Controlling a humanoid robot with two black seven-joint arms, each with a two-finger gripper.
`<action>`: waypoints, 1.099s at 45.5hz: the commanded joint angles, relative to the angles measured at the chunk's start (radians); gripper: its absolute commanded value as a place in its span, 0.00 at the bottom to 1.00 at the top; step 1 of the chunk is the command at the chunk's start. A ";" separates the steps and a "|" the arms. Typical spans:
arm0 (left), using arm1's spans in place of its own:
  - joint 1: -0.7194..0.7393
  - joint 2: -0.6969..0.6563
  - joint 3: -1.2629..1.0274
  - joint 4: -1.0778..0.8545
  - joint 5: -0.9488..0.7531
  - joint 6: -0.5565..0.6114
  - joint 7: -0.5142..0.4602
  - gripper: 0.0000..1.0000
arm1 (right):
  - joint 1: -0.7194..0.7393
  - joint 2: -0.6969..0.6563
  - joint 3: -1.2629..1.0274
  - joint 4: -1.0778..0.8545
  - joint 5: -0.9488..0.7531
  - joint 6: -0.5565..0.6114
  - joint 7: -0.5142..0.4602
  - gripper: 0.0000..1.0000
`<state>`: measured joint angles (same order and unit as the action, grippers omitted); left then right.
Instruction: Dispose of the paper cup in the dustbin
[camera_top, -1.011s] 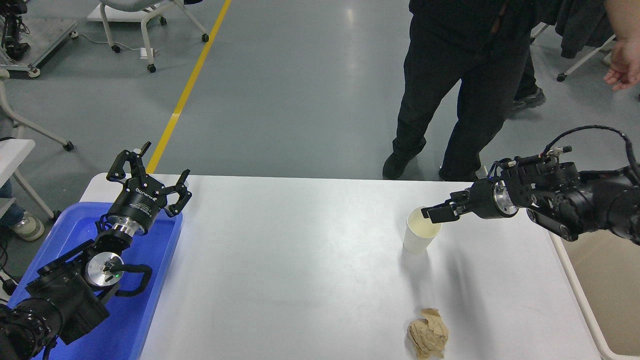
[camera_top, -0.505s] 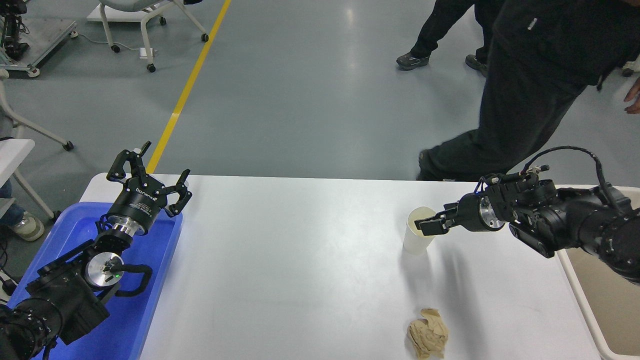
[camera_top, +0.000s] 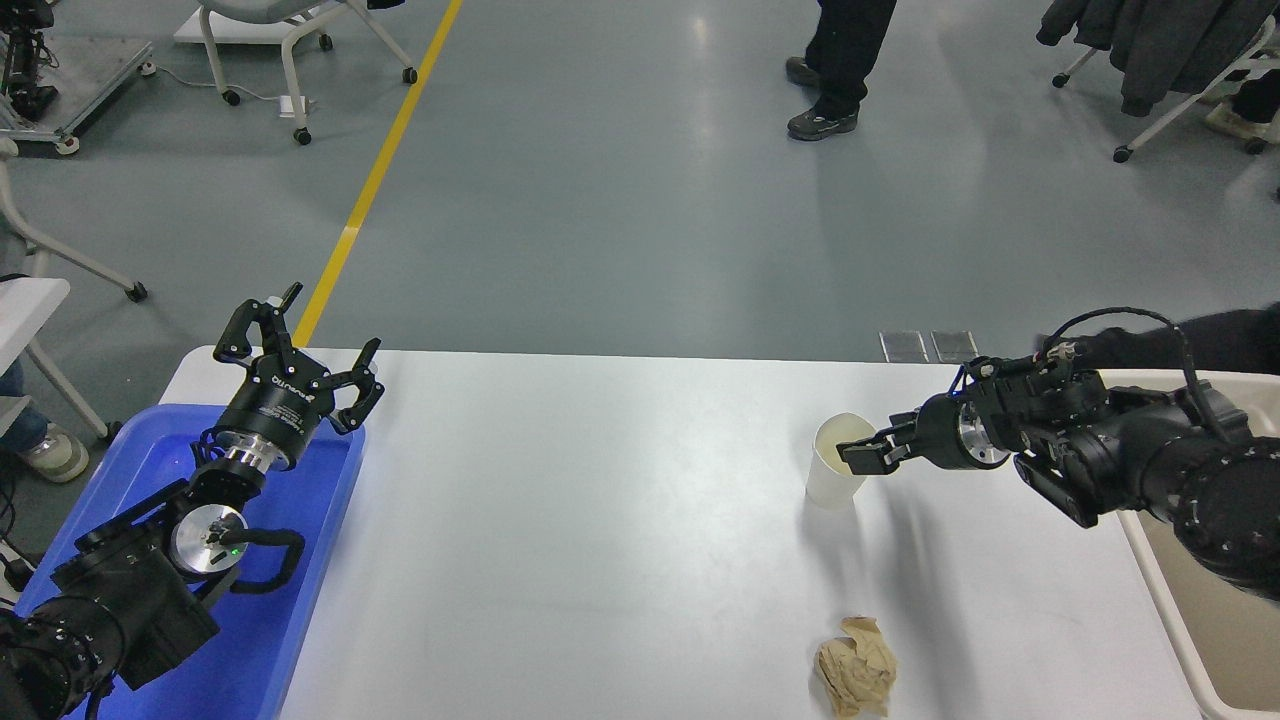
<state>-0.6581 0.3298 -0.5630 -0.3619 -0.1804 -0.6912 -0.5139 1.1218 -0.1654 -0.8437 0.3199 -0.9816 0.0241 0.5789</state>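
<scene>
Head view, cup: the small plain white tapered paper cup (camera_top: 834, 468) stands upright on the white counter (camera_top: 600, 520), right of centre and near the far edge, open mouth up and cream inside showing.
Head view, my working gripper: my right gripper (camera_top: 866, 455) reaches in from the right at rim height, its tips at the cup's right rim; the tips look drawn close together over that rim, but I cannot tell whether they actually pinch the wall.
Head view, parked arm: my left gripper (camera_top: 300, 350) hangs with fingers spread over the bright blue rectangular tray (camera_top: 300, 600) at the lower left.
Handling: I judge the cup very light, thin-walled and easy to crush or tip. It looks empty.
Where to hold: the rolled rim is the stiffest part, so one finger inside and one outside just below it, with gentle pressure, suits best.
Destination: the large beige rectangular plastic dustbin (camera_top: 1165, 600) sits off the counter's right edge, partly hidden under my right arm.
Open room: bare counter lies between the cup and the dustbin.
Edges: the bin's thick rim needs clearing, so I would lift before carrying right.
Other item: a crumpled brown paper ball (camera_top: 856, 667) lies near the front edge, well apart from the cup.
</scene>
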 joint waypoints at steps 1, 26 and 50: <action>0.000 0.000 0.000 0.001 -0.001 0.001 0.000 1.00 | -0.007 0.001 -0.003 -0.005 -0.006 0.002 0.001 0.50; 0.000 0.000 0.000 0.000 -0.001 -0.001 0.000 1.00 | -0.019 0.001 -0.003 -0.019 -0.008 0.011 0.001 0.00; 0.000 0.000 0.000 0.000 -0.001 0.001 0.000 1.00 | 0.016 -0.049 0.014 -0.015 0.041 0.010 0.029 0.00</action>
<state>-0.6581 0.3299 -0.5630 -0.3614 -0.1808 -0.6908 -0.5139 1.1174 -0.1764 -0.8377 0.2998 -0.9724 0.0340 0.5878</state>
